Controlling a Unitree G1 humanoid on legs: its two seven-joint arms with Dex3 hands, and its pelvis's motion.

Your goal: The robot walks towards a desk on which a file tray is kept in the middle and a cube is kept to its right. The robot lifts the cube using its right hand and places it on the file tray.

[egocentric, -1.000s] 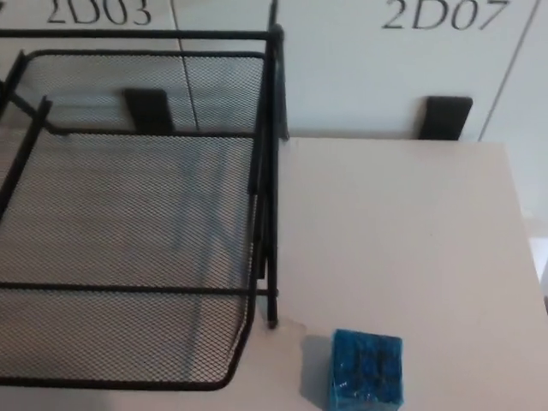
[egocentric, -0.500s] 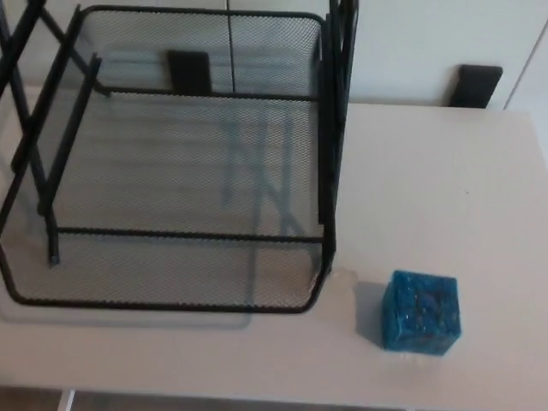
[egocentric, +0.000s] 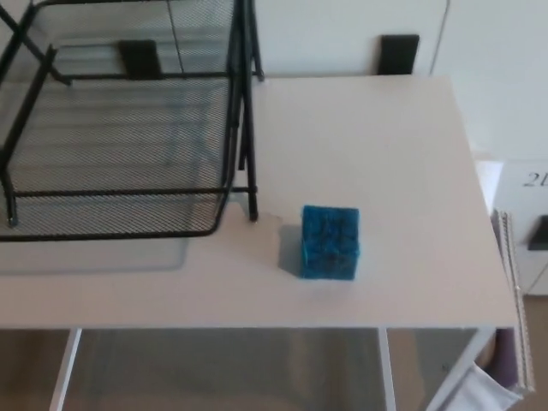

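On the surface [egocentric: 385, 154], head view only. The left hand and right hand are both out of frame, so I can't tell whether either is spread, closed or holding anything. With no hand to reference, sides below are the robot's own.

- cube [egocentric: 330, 242]: blue with a mottled, glittery skin, sitting flat on one face on the surface, outside the tray. It is to the right of the file tray, near the tray's front right corner post. There is a clear gap of bare surface between them, so no contact. It sits closer to the front edge of the surface than to the back edge. Its shadow falls on the tray side.
- file tray [egocentric: 111, 233]: black wire mesh with a thin black rod frame, on the left part of the surface. The picture's left edge cuts it off. Upright posts rise at its right side, and the rim of an upper tier shows at the top of the frame.
- black brackets: one [egocentric: 399, 53] at the wall behind the back edge of the surface, and another [egocentric: 139, 58] seen through the tray mesh.
- white cabinet [egocentric: 522, 184]: just past the right edge of the surface, with a partly cut-off label starting with "2".
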